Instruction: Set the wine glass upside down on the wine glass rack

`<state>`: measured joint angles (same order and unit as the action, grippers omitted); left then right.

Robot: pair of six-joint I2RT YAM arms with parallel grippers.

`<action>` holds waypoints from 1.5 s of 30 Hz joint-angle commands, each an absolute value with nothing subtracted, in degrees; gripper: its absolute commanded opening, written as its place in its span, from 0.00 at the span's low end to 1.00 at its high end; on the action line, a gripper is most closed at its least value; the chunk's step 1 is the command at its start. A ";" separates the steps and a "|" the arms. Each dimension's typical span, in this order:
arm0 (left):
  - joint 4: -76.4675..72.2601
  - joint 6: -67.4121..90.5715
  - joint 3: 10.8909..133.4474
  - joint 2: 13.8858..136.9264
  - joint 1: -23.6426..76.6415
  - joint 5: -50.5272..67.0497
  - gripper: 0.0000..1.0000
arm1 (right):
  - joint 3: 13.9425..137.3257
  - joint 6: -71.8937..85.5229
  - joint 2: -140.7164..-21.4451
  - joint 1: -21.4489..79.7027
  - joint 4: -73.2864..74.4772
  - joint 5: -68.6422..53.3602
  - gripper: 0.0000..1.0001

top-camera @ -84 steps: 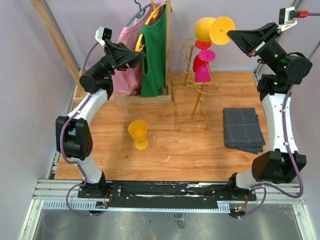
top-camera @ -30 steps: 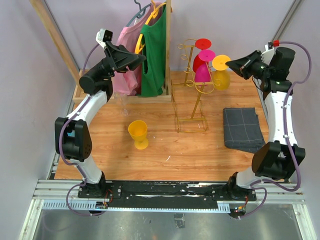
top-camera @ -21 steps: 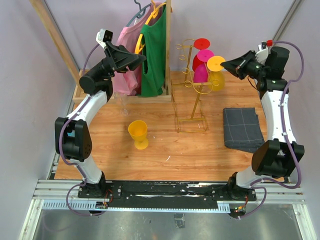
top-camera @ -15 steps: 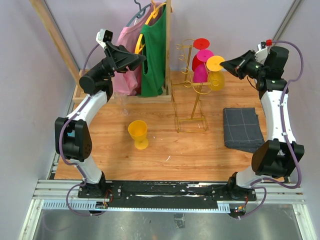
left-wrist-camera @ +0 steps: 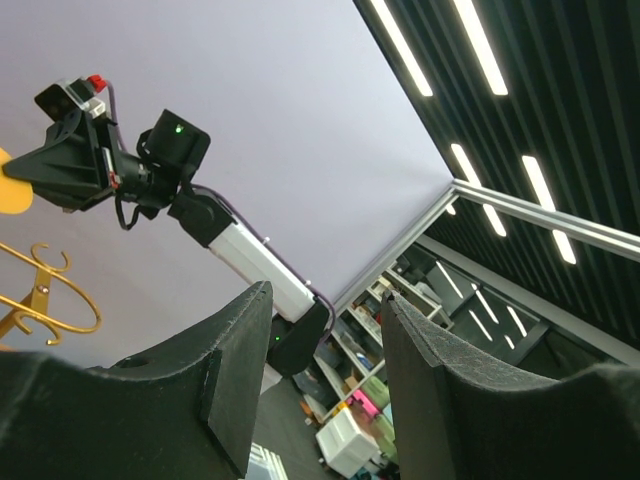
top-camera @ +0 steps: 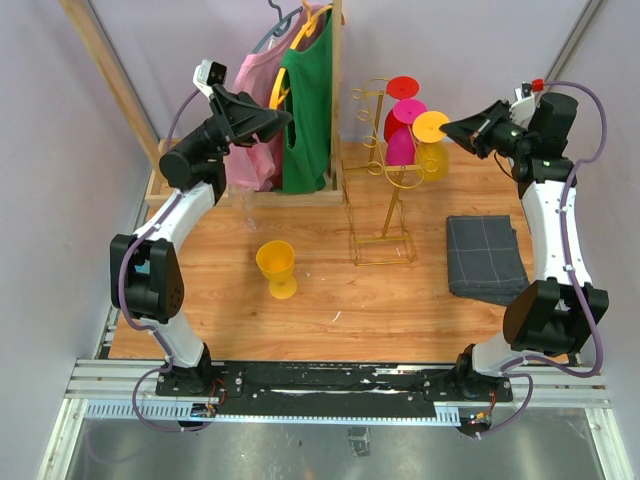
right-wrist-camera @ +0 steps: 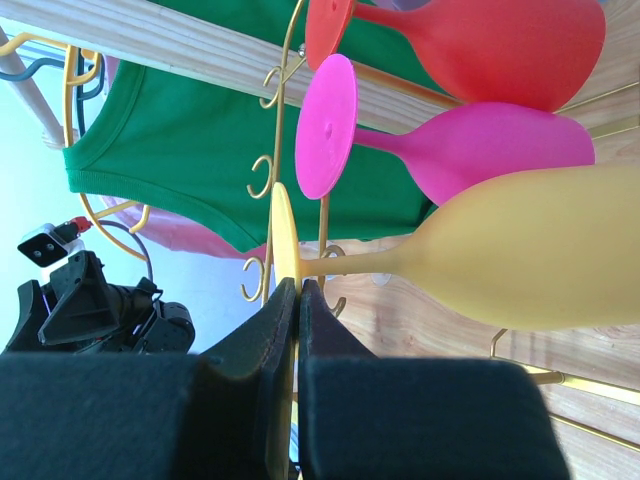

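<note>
The gold wire wine glass rack (top-camera: pixel 385 200) stands at mid-table; a red glass (top-camera: pixel 404 88) and a pink glass (top-camera: pixel 404 128) hang upside down on it. My right gripper (top-camera: pixel 448 127) is shut on the foot of a yellow wine glass (top-camera: pixel 434 152), holding it upside down at the rack's right arm. In the right wrist view the fingers (right-wrist-camera: pixel 298 300) pinch the yellow foot (right-wrist-camera: pixel 283 240), with the yellow bowl (right-wrist-camera: pixel 530 250) below the pink glass (right-wrist-camera: pixel 470 150) and red glass (right-wrist-camera: pixel 480 40). A second yellow glass (top-camera: pixel 277 268) stands upright on the table. My left gripper (top-camera: pixel 285 115) is open and empty, raised high.
A wooden clothes rack (top-camera: pixel 300 100) with green and pink garments stands at the back left of the table. A folded grey cloth (top-camera: pixel 486 258) lies on the right. The gold rack's rectangular base (top-camera: pixel 382 245) sits on the wooden tabletop.
My right arm has brought the yellow glass down and left from high above to the rack's right arm, beside the pink glass. It has held still for the last half second. The left arm has not moved.
</note>
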<state>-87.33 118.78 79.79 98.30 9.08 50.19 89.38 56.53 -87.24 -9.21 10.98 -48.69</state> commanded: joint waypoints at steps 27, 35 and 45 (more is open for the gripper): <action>-101.95 118.56 78.96 96.82 8.61 50.36 0.52 | 87.47 54.40 -84.00 -7.56 12.88 -50.62 0.01; -101.91 118.57 78.85 96.72 8.61 50.45 0.52 | 87.13 54.48 -85.34 -6.48 12.48 -51.51 0.01; -101.94 118.59 79.05 96.92 8.61 50.41 0.52 | 86.05 53.27 -86.55 -6.15 12.81 -51.41 0.01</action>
